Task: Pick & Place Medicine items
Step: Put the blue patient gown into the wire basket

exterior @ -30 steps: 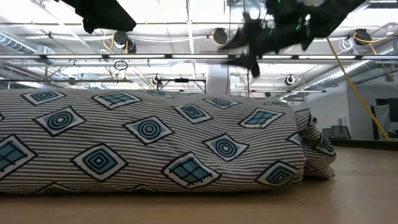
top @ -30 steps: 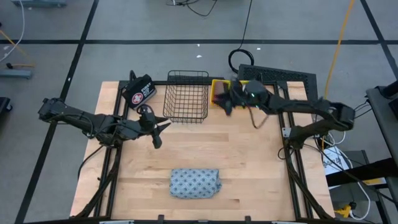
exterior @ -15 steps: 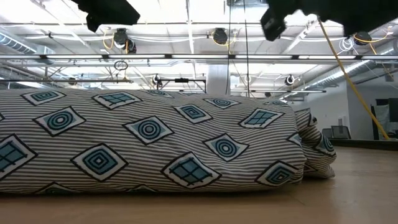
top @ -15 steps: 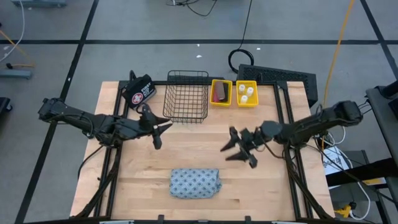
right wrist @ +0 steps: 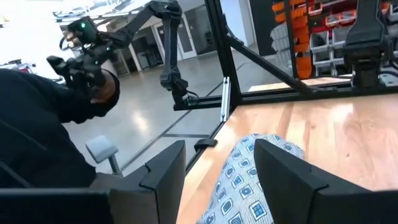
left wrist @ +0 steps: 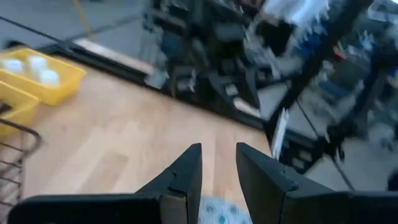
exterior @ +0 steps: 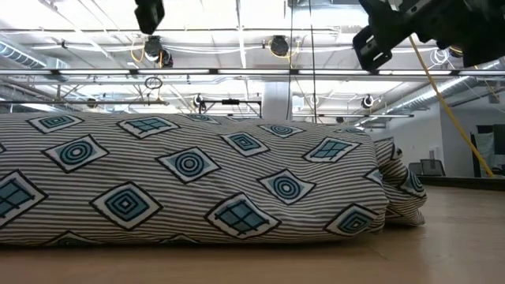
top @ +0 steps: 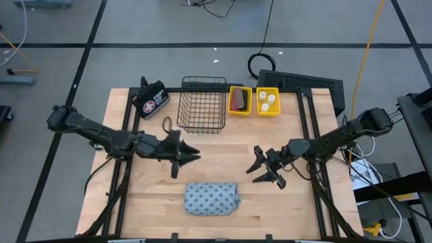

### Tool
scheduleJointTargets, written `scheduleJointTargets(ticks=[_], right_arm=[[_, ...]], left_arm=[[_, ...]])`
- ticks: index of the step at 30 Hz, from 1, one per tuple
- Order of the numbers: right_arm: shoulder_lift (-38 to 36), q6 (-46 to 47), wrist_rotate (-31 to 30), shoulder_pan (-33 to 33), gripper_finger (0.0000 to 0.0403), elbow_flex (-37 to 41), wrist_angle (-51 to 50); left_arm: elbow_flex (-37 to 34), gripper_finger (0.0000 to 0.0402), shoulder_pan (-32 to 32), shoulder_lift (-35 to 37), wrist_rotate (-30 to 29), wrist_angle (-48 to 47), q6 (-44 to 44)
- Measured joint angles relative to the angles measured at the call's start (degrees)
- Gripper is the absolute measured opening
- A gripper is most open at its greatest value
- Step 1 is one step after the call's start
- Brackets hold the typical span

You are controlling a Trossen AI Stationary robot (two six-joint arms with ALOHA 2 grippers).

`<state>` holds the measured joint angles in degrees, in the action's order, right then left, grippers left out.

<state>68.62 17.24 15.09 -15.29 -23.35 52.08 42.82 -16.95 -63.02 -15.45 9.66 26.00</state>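
The blue-grey patterned pouch [top: 212, 198] lies flat on the table near its front edge and fills the low view [exterior: 189, 177]. My left gripper [top: 181, 158] hovers open, up and to the left of the pouch, nothing between its fingers [left wrist: 219, 177]. My right gripper [top: 262, 169] hovers open, up and to the right of the pouch [right wrist: 249, 180], also with nothing in it. Three white bottles [top: 267, 101] stand in the right yellow bin. A brown bar and a pink roll [top: 239, 100] lie in the left yellow bin. A small dark loop of my left gripper's cable shows before the basket.
A black wire basket [top: 202, 104] stands at the far edge, left of the yellow bins. A black bag with a red-and-white emblem [top: 150, 99] sits at the far left corner. Bare wood [top: 223, 152] lies between the two grippers.
My right gripper has swung away from the yellow bins at the far edge, toward the near edge and down, and now hangs right of the pouch. My left gripper has gone toward the right and near edges, toward the pouch, and has turned; its dark cable loop has moved with it.
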Motion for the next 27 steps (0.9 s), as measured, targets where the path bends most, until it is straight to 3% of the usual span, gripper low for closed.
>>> scheduleJointTargets(ticks=[9,11,13,16,19,23,27], right_arm=[[0.0,1.6,0.2,0.0,0.0178,0.3,-0.1],[0.0,1.5,0.2,0.0,0.0176,0.3,-0.1],[0.0,1.2,0.2,0.0,0.0174,0.3,-0.1],[0.0,0.9,0.1,0.0,0.0174,0.3,0.1],[0.0,0.6,0.1,0.0,0.0177,0.3,0.1],[0.0,0.1,0.1,0.0,0.0177,0.3,0.0],[0.0,0.0,0.1,0.0,0.0174,0.3,0.0]], left_arm=[[2.2,0.0108,-2.9,-13.2,9.3,1.1,4.7],[7.1,0.0110,-3.9,-17.2,10.6,-4.3,7.3],[14.3,0.0118,-5.0,-21.1,12.6,-15.3,8.5],[25.4,0.0147,-6.9,-27.1,12.8,-31.5,8.7],[35.4,0.0192,-8.5,-32.7,12.4,-41.5,7.2],[44.3,0.0261,-10.3,-38.8,13.8,-47.2,3.8],[48.3,0.0317,-11.7,-42.8,15.4,-49.1,1.5]])
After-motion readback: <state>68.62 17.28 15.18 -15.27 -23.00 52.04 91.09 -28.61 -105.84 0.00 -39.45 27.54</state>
